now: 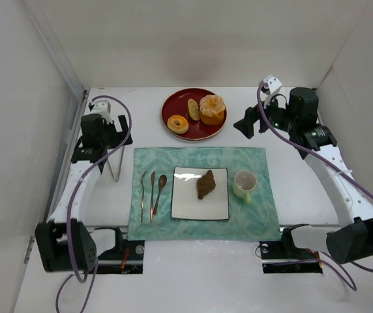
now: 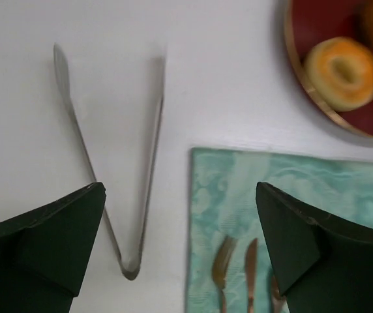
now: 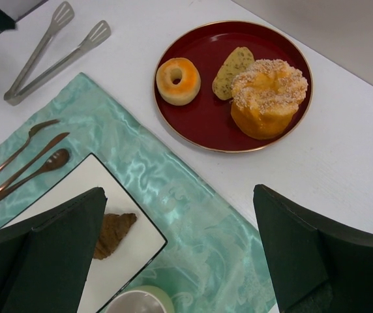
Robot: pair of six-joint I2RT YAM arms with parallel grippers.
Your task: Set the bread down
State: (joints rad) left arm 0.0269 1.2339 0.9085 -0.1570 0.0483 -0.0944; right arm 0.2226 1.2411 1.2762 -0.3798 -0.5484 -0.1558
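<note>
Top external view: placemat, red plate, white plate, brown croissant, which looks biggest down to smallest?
1. The placemat, by far.
2. The red plate and the white plate: too alike to rank.
3. The bread, the dark croissant.

place: robot test booth in a lab, not a home | shell: plain white panels (image 1: 30,117) boxing in a white table (image 1: 199,280) | rig: left arm (image 1: 75,189) and right arm (image 1: 333,173) bolted at its near edge; purple cables (image 1: 129,127) looping off them | props: staged meal; green placemat (image 1: 258,215), cutlery (image 1: 152,192), cup (image 1: 244,184), bread (image 1: 206,184) on a square plate (image 1: 185,203); red plate (image 1: 171,107) of pastries; tongs (image 1: 113,171)
</note>
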